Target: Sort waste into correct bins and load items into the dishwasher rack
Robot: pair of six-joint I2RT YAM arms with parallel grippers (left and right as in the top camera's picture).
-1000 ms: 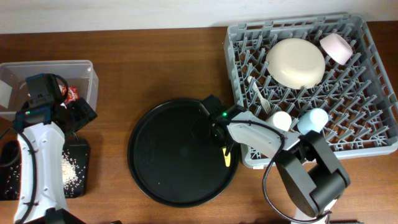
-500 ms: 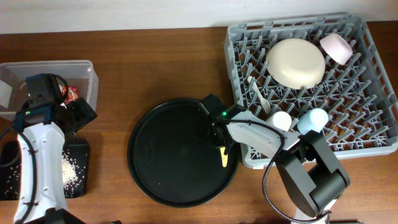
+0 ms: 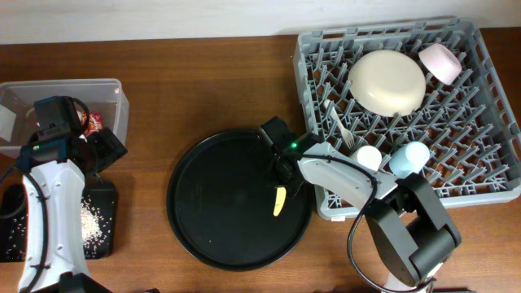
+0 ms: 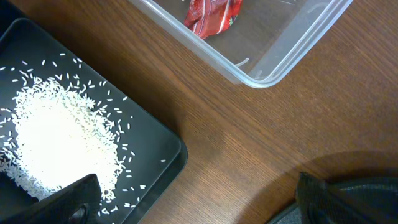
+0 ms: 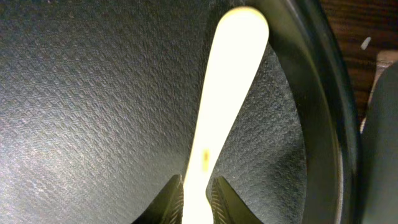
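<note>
Brown wooden table, pale wall

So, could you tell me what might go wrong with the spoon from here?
The right tool pinches only the narrow handle of the spoon, handle end sticking far out; it may swivel or slip when lifted.
The spoon lies close to the round tray's rim and could catch on it.
The white cup and blue cup stand at the rack's near edge; the swing across might knock them.

Near end of spoon off-frame
</note>
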